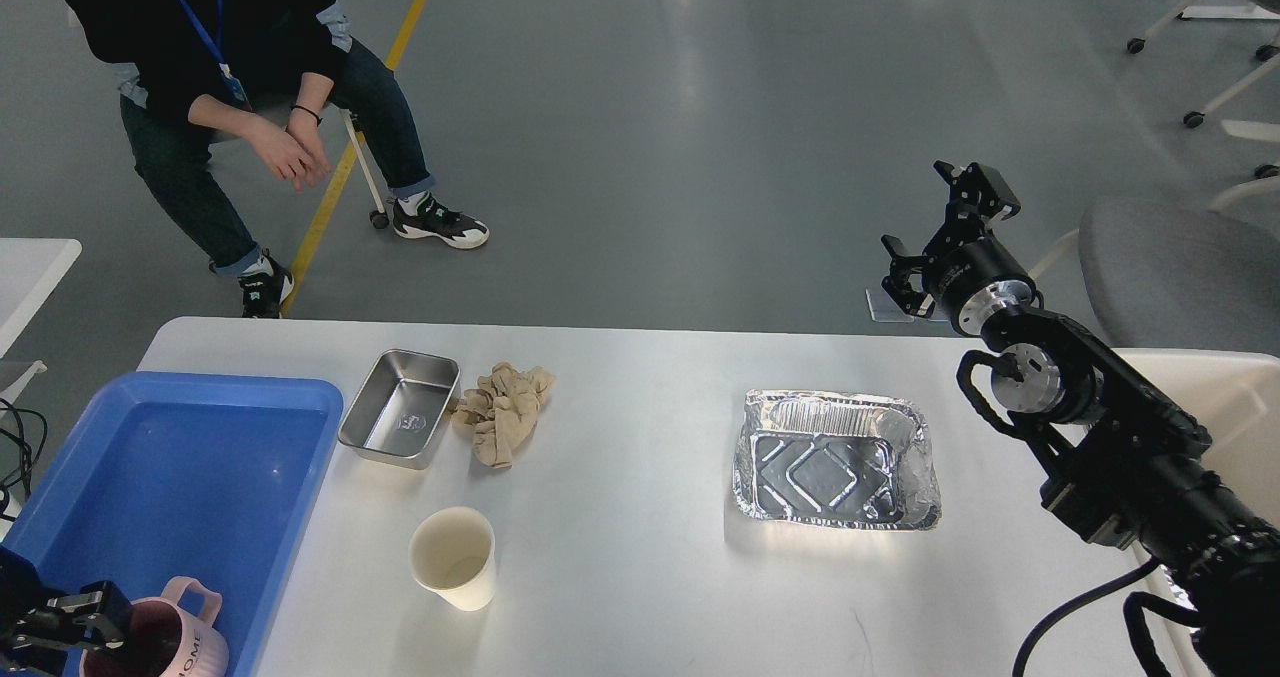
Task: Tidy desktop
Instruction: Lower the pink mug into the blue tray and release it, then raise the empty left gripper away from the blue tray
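The white desktop (640, 557) carries a steel tin (400, 407), a crumpled beige cloth (503, 412), a paper cup (453, 557) and a foil tray (835, 457). At its left end lies a blue tray (240, 385). A pink mug (190, 642) sits low in the tray's near corner, partly cut off by the frame edge. My left gripper (70, 622) is opening at the mug's rim. My right gripper (940, 227) stands open and holds nothing, raised beyond the table's far right edge.
A person (230, 67) sits on the floor side past the table's far left. A grey chair (1180, 267) stands behind my right arm. The corner of a small white table (30, 267) shows at the left.
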